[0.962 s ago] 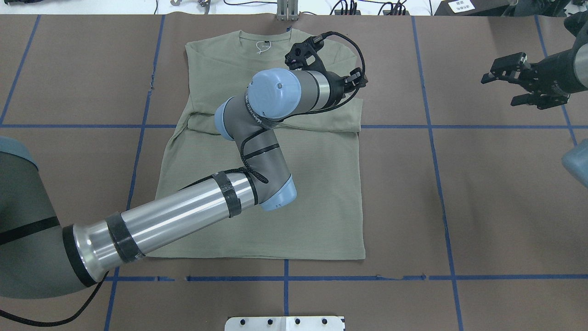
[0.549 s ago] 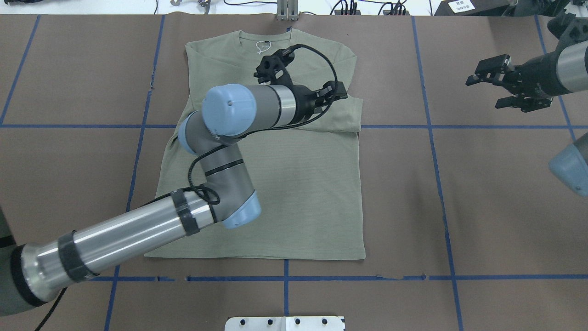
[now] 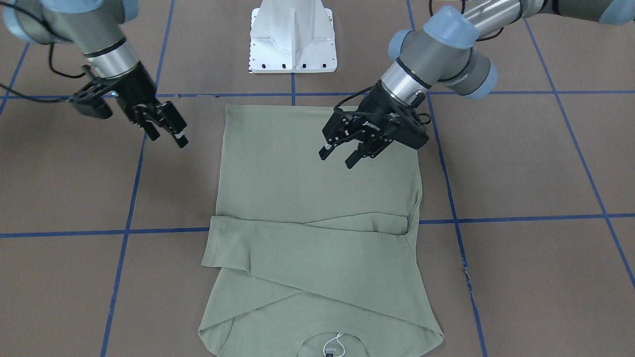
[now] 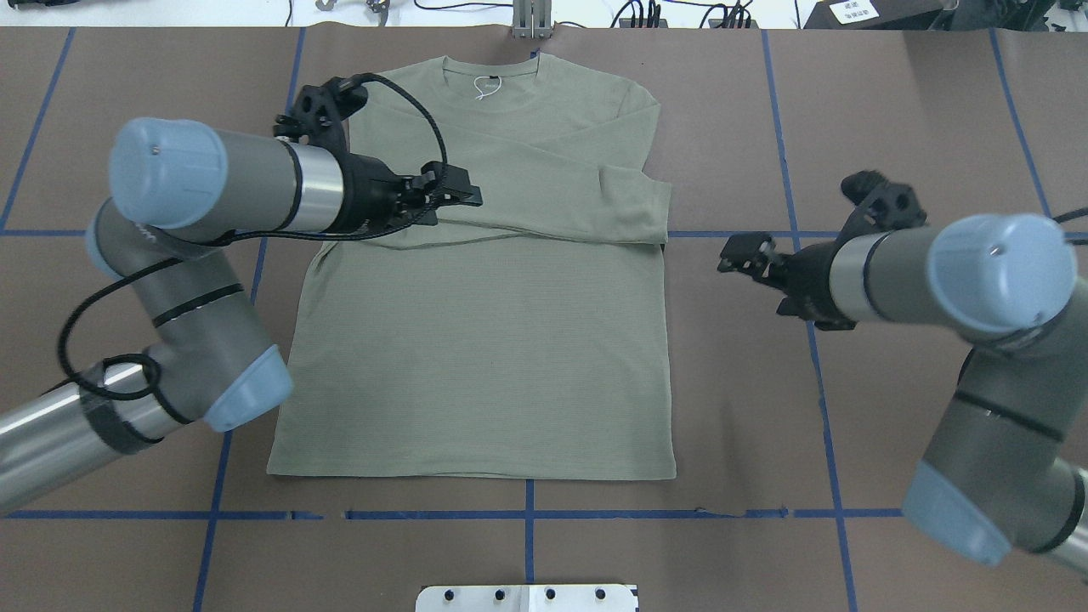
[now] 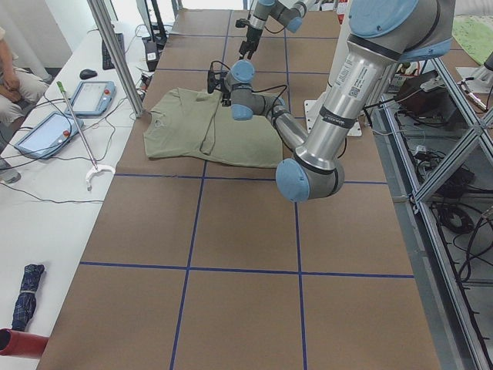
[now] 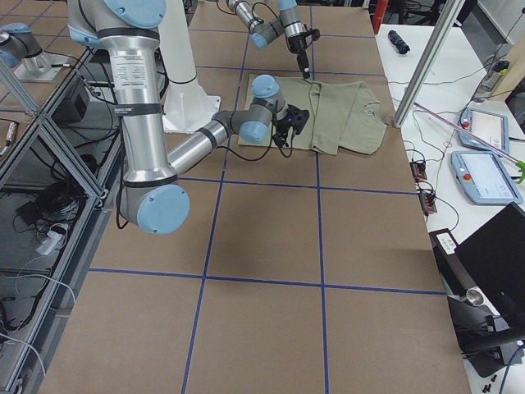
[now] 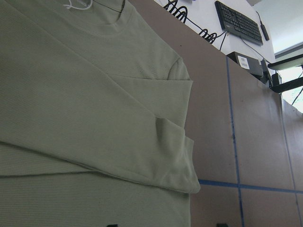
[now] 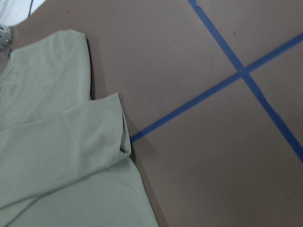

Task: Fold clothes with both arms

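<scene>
Brown table [image 4: 918, 127] crossed by blue tape [image 4: 680, 513] lies under the jaws. Ahead of the left gripper [image 3: 336, 159], past the table edge, a white bench [image 5: 54, 231] holds a keyboard [image 7: 239, 21].

robotics lab. brown table [image 4: 935, 127] gridded in blue tape [image 4: 680, 513]; white pedestal [image 3: 292, 37] behind left gripper [image 3: 336, 158]; ahead of it, teach pendants [image 5: 94, 99] on white bench [image 5: 46, 200], keyboard [image 7: 239, 21], aluminium post [image 5: 117, 58].
</scene>
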Tool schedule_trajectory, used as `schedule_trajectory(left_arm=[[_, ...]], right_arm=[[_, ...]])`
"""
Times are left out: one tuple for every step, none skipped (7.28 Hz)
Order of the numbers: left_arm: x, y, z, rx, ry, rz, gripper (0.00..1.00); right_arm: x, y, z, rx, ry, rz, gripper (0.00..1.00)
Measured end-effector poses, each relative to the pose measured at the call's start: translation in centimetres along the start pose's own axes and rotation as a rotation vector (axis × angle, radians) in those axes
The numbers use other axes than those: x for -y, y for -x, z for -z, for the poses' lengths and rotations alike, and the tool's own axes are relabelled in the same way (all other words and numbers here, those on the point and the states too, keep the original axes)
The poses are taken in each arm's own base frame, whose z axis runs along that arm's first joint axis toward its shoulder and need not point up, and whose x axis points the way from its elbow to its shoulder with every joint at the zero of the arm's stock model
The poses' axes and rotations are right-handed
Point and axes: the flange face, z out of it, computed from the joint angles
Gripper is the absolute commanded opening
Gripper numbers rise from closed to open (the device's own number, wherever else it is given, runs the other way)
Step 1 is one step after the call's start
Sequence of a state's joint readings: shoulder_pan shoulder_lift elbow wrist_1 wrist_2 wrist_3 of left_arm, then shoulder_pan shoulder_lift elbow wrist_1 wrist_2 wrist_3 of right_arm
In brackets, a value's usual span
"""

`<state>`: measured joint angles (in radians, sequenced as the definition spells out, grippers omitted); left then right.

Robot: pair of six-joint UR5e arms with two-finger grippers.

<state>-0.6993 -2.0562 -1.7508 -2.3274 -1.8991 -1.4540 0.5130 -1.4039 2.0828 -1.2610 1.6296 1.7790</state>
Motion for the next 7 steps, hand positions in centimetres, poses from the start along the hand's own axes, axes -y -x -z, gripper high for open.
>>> schedule_trajectory(left_arm=[[-0.3,0.4,2.4,0.038,0.007,-0.018,0.75],[-0.3,0.5,3.7,0.064,0.008,-0.02,0.75],[-0.2,0.7,4.1,0.079,0.005,-0.018,0.75],[-0.2,0.9,4.3,0.086,0.004,-0.016,0.75],[-0.2,1.1,4.4,0.09,0.003,-0.015,0.75],[-0.1,1.2,4.4,0.092,0.002,-0.013,0.75],[-0.1,1.3,4.4,0.093,0.002,-0.012,0.75]], right_arm=[[-7.1,1.1,-0.6,-0.042,-0.038,-0.005,0.96],[-12.8,1.2,-0.8,-0.051,-0.06,-0.04,0.91],[-17.1,0.5,-1.1,-0.06,-0.079,-0.072,0.89],[-19.9,-0.7,-1.7,-0.079,-0.098,-0.101,0.88],[-21.5,-1.7,-2.7,-0.102,-0.113,-0.116,0.85],[-22.3,-2.2,-3.9,-0.12,-0.127,-0.123,0.83],[-22.2,-2.5,-4.7,-0.13,-0.141,-0.127,0.81]])
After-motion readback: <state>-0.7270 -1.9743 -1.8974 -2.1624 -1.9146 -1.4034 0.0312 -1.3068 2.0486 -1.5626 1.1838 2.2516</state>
